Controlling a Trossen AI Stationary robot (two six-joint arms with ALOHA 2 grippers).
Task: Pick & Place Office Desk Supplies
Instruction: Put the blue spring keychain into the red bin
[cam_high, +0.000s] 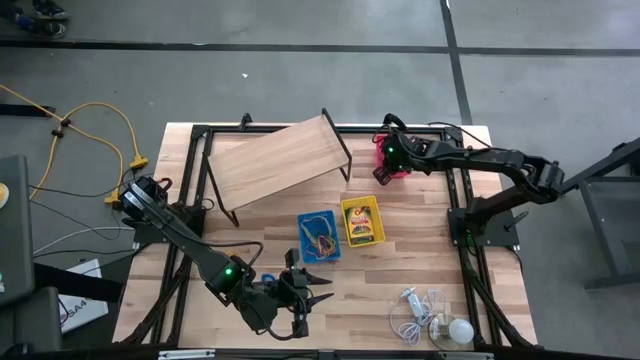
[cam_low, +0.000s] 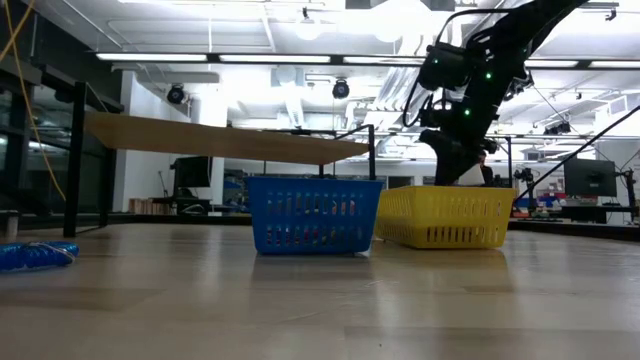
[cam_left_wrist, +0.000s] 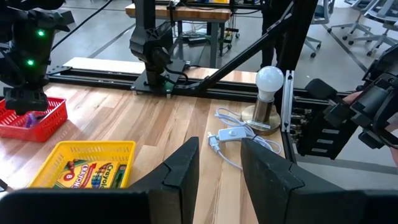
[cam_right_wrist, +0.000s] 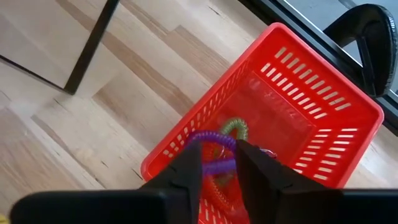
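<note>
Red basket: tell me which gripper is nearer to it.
Right. The right gripper hangs directly over the red basket, above the coiled bands inside. The left gripper is at the table's opposite, near edge, beyond the blue basket.

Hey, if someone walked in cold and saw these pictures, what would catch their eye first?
Probably the red basket at the table's far right corner, with the right end effector poised over it and a purple coiled band between its fingers. Next, the blue basket and yellow basket side by side mid-table, the yellow one holding a crayon box.
</note>
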